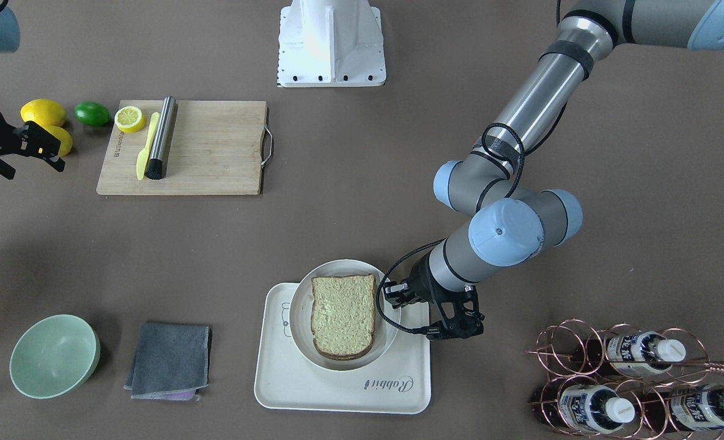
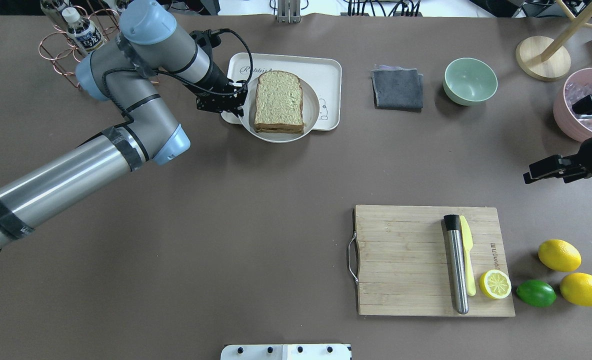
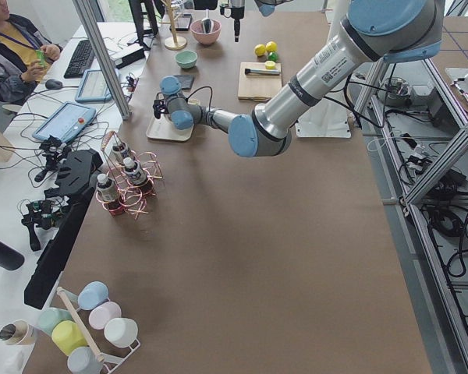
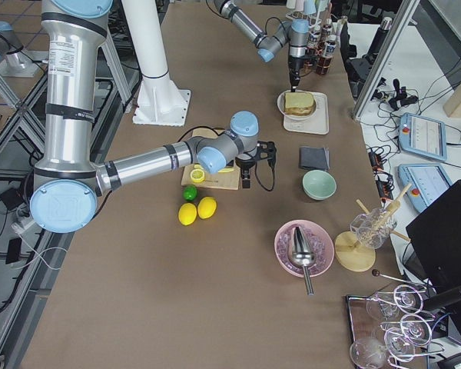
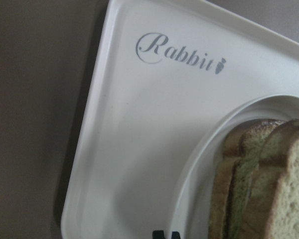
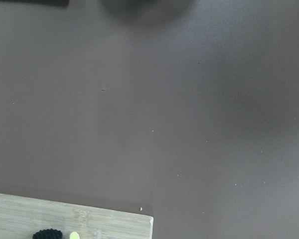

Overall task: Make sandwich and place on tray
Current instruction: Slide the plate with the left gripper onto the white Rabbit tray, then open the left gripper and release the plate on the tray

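Sandwich (image 2: 278, 100) is lying on the round white plate (image 2: 312, 102) atop the tray (image 2: 328, 70), at 3 o'clock from the left gripper (image 2: 237, 102), whose nearly closed jaws are pinching the plate's rim. The right gripper (image 1: 30, 164) is hanging spread and empty, well apart.

Set on a long desk (image 2: 226, 225) topped in matte brown, evenly lit from above, with only soft shadows. Bordered on the operators' side by a white side bench (image 3: 8, 195) carrying a keyboard (image 3: 82, 56), a tablet (image 3: 62, 121) and loose cables. Divided from it by a slanting aluminium post (image 3: 105, 58). Edged on the opposite side by grey floor (image 3: 460, 327).
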`<state>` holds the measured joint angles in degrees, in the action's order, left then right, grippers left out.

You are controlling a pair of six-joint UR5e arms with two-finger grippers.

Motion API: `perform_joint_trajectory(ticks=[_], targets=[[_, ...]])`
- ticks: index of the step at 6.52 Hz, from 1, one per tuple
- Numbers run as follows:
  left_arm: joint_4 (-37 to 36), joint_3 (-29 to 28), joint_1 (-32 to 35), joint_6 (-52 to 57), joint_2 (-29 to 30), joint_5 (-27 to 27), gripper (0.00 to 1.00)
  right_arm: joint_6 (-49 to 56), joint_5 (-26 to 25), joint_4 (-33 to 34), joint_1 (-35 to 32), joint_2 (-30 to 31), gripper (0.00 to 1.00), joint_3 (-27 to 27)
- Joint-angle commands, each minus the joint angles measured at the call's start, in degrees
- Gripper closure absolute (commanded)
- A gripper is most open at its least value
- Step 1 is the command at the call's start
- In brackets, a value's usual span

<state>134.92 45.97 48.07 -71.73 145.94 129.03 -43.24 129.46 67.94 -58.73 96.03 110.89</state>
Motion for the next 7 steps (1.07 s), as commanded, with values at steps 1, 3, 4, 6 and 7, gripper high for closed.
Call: perform_joint_trajectory(ticks=[1,3,4,6,7], targets=[[1.04,-5.7,0.62,1.85,3.01,-0.36,1.0,0.0,0.09,0.0,0.1,-0.05,0.0,-0.06],[1.22,-7.47,0.62,1.85,4.34,-1.58,1.0,-0.09,0.18,0.0,0.37,-0.05,0.0,0.03],[1.22,-8.35,0.89,1.85,4.52,-1.94,1.0,-0.09,0.18,0.0,0.63,-0.23,0.0,-0.14],[1.22,-8.88,0.89,1.77,4.96,-3.69,1.0,-0.09,0.18,0.0,0.98,-0.58,0.0,-0.32],[1.39,-8.88,0.71,1.24,5.14,-5.0,1.0,-0.09,0.18,0.0,1.25,-0.75,0.0,-0.41]])
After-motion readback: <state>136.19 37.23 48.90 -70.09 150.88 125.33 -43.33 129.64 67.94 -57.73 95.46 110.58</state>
